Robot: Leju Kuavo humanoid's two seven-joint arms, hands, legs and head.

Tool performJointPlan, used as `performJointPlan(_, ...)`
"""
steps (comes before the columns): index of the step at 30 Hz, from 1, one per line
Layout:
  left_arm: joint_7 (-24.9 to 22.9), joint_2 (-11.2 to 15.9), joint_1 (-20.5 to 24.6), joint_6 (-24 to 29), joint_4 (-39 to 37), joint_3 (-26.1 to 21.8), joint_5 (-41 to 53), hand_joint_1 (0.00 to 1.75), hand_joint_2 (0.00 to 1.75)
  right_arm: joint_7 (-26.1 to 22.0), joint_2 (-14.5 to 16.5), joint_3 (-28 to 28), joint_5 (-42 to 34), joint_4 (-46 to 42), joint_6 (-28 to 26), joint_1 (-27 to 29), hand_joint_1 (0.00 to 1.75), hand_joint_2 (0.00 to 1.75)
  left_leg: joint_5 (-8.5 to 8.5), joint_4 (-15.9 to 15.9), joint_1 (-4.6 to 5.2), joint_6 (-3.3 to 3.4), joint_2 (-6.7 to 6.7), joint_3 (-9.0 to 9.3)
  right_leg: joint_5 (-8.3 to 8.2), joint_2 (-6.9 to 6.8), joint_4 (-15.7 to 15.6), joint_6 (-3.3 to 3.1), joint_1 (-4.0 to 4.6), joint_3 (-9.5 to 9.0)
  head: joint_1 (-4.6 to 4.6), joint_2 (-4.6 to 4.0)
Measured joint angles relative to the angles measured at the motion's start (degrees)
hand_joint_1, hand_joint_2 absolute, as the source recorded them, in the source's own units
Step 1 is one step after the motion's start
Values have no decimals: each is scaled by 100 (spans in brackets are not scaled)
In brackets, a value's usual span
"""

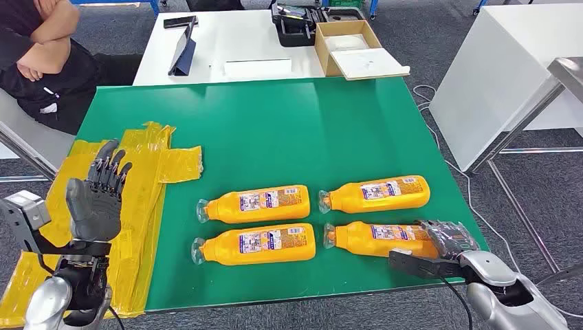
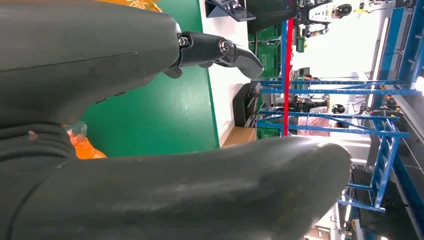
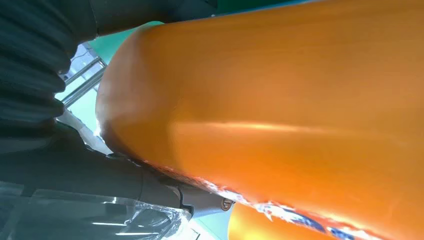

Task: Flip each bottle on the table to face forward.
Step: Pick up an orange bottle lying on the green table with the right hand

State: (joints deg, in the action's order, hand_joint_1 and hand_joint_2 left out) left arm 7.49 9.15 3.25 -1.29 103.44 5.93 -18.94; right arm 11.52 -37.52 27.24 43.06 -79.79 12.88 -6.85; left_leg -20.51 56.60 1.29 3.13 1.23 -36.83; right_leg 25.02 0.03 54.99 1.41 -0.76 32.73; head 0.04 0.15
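Head view: four orange plastic bottles with clear caps, lying flat in two rows of two on the green table top (image 1: 275, 124), caps toward the left, printed labels up. Far-left bottle (image 1: 254, 203), far-right bottle (image 1: 377, 193), near-left bottle (image 1: 256, 244), near-right bottle (image 1: 375, 238). Right hand (image 1: 450, 237), wrapped in clear film, closed around the base end of the near-right bottle. Left hand (image 1: 96, 192) raised upright over the crinkled yellow plastic sheet (image 1: 148, 172) at the table's left edge, fingers spread, holding nothing. White table (image 1: 234, 41) beyond, with an open cardboard box (image 1: 350, 48); a seated person (image 1: 41, 55) with folded arms at far left.

Left wrist view: grey thumb and dark fingers (image 2: 225, 50) apart above green surface, nothing between.

Right wrist view: smooth orange bottle wall (image 3: 280, 100) pressed close against the hand.
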Motion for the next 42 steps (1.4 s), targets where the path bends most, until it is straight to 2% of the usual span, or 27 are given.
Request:
performJointPlan(13, 4, -35, 199, -74, -258, 80, -23, 0, 0, -9, 97, -186, 60, -84, 88, 127, 175, 175, -1, 0, 0, 1, 0, 6, 1, 0, -6, 2, 0, -10, 0, 0)
performJointPlan(18, 24, -36, 141, -49, -269, 61, -114, 0, 0, -49, -31, -377, -231, -475, 15, 466, 175, 175, -5, 0, 2, 7, 5, 6, 5, -3, -7, 9, -1, -26, 0, 0)
performJointPlan(22, 52, -36, -85, 3, -237, -65, -188, 0, 0, -65, -162, -891, -563, -1318, 45, 1129, 175, 175, -5, 0, 11, 11, 5, -14, 4, -4, -6, 12, -5, -64, -1, 0)
performJointPlan(28, 58, -55, -309, 23, -99, -267, -198, 0, 0, -154, -126, -1953, -620, -2583, 270, 1817, 175, 175, -9, -1, 14, 9, 1, -21, 8, -3, -6, 12, -11, -47, -1, 0)
performJointPlan(34, 58, -112, -438, 29, 14, -411, -172, 0, 0, -257, 73, -2654, -298, -3504, 445, 2164, 175, 175, -11, -2, 14, 8, 2, -22, 10, -3, -6, 12, -12, -45, -1, 0)
performJointPlan(38, 41, -159, -487, 37, 63, -482, -106, 0, 0, -375, 371, -2930, -184, -3797, 446, 2130, 175, 175, -12, -2, 14, 8, 1, -22, 10, -1, -6, 12, -12, -45, -2, 0)
performJointPlan(42, -58, -232, -451, 20, 70, -467, 3, 0, 175, -548, 826, -2965, -264, -3800, 272, 1749, 175, 175, -10, -2, 14, 9, -2, -21, 8, 0, -6, 12, -12, -43, -2, 0)
